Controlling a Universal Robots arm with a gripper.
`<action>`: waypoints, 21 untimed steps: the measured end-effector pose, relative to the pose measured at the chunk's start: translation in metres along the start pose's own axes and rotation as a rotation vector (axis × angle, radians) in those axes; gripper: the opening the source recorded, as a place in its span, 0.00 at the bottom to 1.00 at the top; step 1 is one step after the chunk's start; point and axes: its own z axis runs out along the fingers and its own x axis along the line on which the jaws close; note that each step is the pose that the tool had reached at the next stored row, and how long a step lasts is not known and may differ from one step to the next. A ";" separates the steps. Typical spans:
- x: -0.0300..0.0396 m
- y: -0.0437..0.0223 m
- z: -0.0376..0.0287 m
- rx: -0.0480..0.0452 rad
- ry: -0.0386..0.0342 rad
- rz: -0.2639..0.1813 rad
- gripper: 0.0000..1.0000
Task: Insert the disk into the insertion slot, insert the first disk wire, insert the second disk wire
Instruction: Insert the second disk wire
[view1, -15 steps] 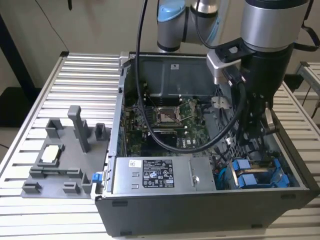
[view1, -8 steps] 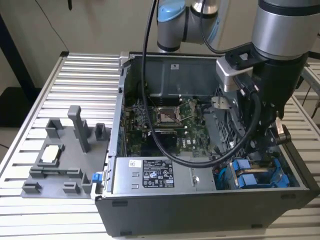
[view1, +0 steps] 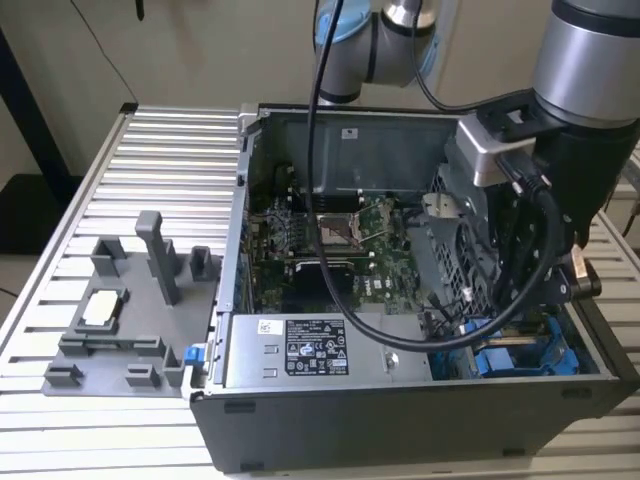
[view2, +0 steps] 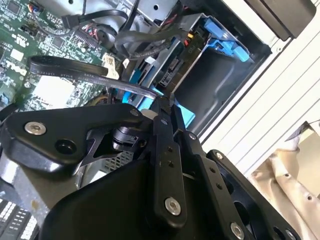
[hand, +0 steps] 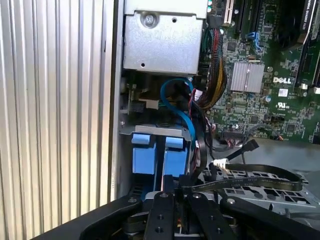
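My gripper (hand: 176, 182) is low in the front corner of the open computer case (view1: 400, 420), on the exterior view's right. Its fingers are shut on the end of a flat black disk wire (hand: 250, 172), which loops away over the perforated grey wall (hand: 260, 192) of the insertion slot. In the second wrist view the same wire (view2: 75, 67) runs to the gripper (view2: 162, 107). Just beyond the fingertips stand the blue carrier tabs (hand: 142, 152) of the disk, set down in the slot. More of the blue carrier (view2: 220, 40) shows against the case wall.
The silver power-supply box (view1: 320, 350) lies along the case front, with the green motherboard (view1: 320, 240) behind it. Bundled wires (hand: 215, 85) hang close to the slot. A grey fixture (view1: 120, 320) stands on the slatted table at the exterior view's left.
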 end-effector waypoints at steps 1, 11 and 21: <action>0.0002 -0.0030 0.0004 -0.0114 -0.0012 -0.001 0.16; 0.0026 -0.0303 0.0035 -0.1041 -0.0098 -0.007 0.16; 0.0047 -0.0408 0.0055 -0.1283 -0.0421 -0.003 0.16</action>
